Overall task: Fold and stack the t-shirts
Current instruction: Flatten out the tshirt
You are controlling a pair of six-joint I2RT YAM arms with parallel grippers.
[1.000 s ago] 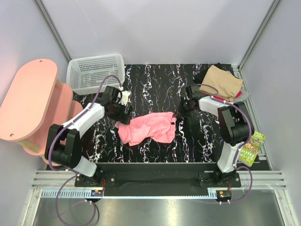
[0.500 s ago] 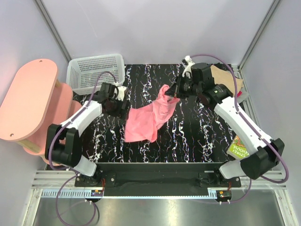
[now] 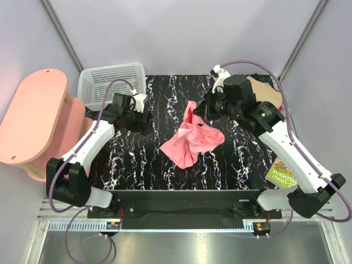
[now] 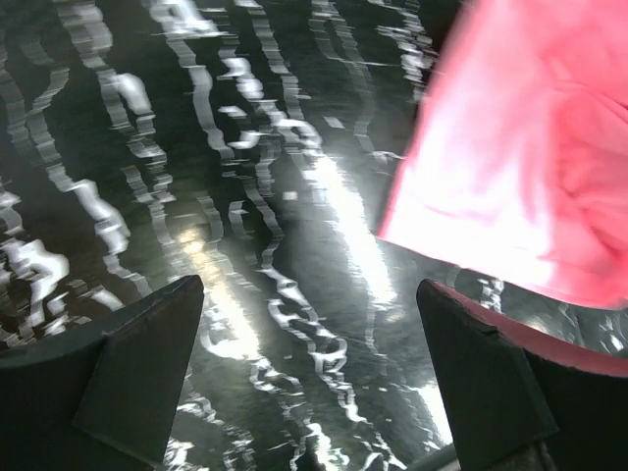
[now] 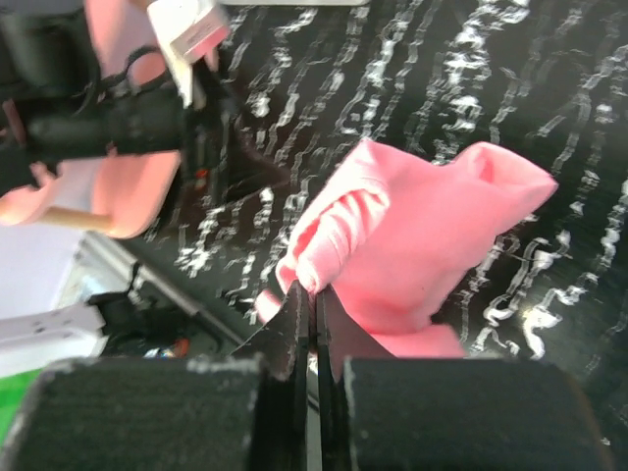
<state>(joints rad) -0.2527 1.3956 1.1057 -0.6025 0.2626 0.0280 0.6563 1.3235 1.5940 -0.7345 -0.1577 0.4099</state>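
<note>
Presently, the bright pink cloth t-shirt (image 3: 193,140) sits near the middle of the black white-veined marble table (image 3: 165,91) as an unfolded, crumpled heap. Its upper end is drawn up into a narrow peak and the rest slumps in loose folds onto the surface. The right gripper (image 3: 199,110) has its fingers pressed together on that peak; the right wrist view shows a rolled fold of pink cloth pinched at the fingertips (image 5: 312,294). The left gripper (image 3: 142,120) is to the left of the shirt, fingers spread wide with only bare table between them (image 4: 314,373) and the shirt's edge near its right finger. A tan folded shirt (image 3: 264,87) lies at the far right corner, partly hidden by the right arm.
</note>
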